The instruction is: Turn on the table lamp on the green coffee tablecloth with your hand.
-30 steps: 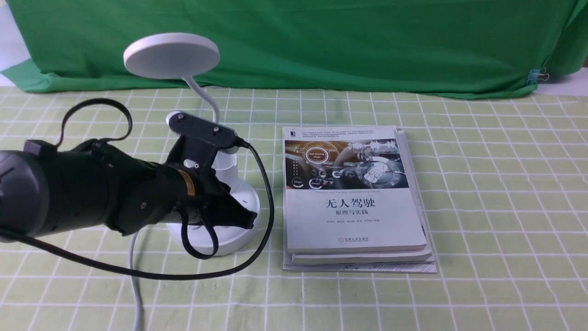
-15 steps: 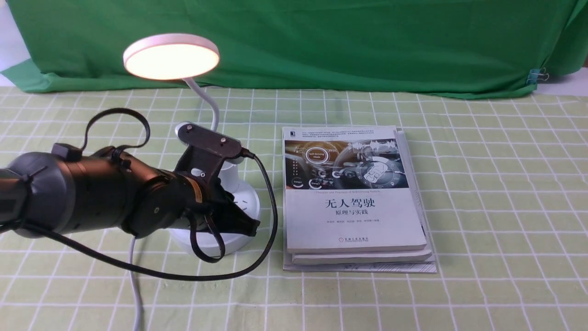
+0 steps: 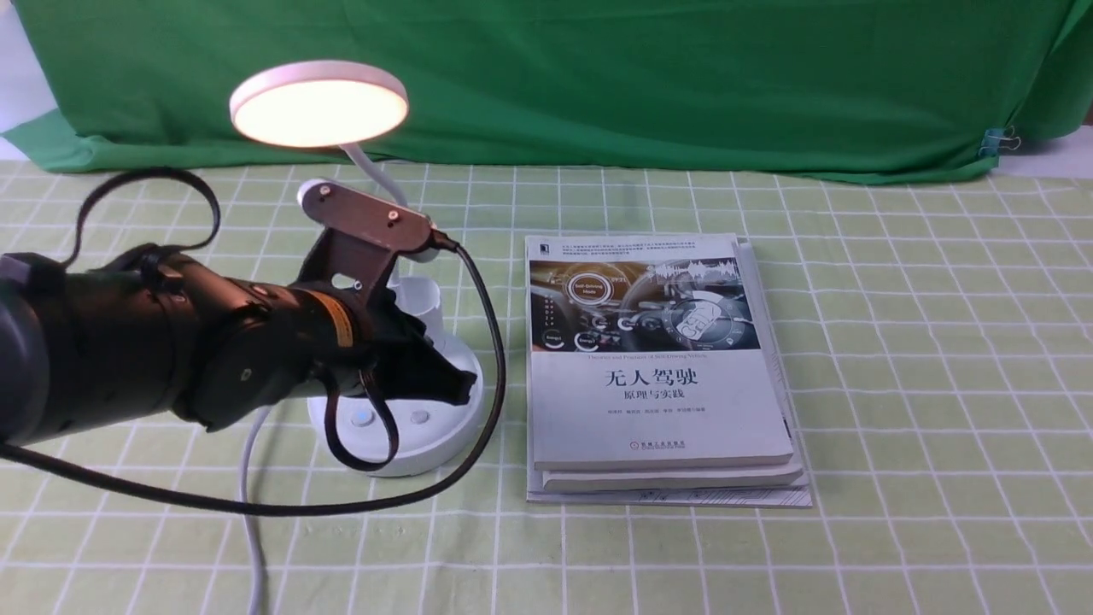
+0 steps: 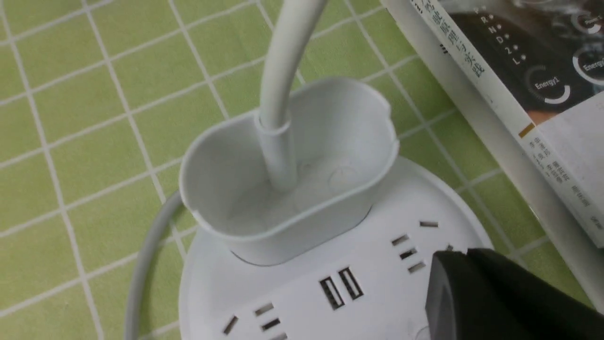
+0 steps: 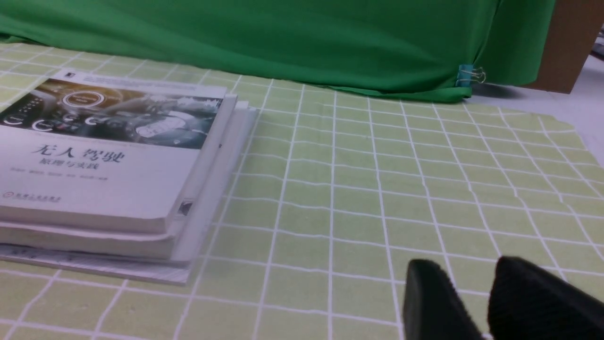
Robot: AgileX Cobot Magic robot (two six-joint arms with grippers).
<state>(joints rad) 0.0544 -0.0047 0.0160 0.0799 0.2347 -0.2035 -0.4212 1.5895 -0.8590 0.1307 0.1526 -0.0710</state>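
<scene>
The white table lamp stands on the green coffee tablecloth point(image 3: 897, 384), and its disc head point(image 3: 318, 107) glows warm. Its round base point(image 3: 427, 448) shows two buttons point(image 3: 363, 418), the left one lit blue. My left gripper point(image 3: 461, 384), my hand, is shut and empty and hovers just above the base. In the left wrist view its black tip point(image 4: 453, 257) sits over the socket face point(image 4: 302, 283), in front of the cup-like holder point(image 4: 330, 118) and neck point(image 4: 283, 71). My right gripper point(image 5: 467, 267) is slightly open and empty, low over the cloth and out of the front view.
A stack of books point(image 3: 657, 401) lies just right of the lamp and shows in the right wrist view point(image 5: 94, 165). The lamp's white cord point(image 3: 249, 512) runs toward the front edge. The plain dark green backdrop point(image 3: 598, 77) hangs behind, with a clip point(image 3: 995, 141) at the far right.
The lamp head went from unlit to lit. My left gripper dipped onto the base, then lifted up a little, uncovering the two buttons.
</scene>
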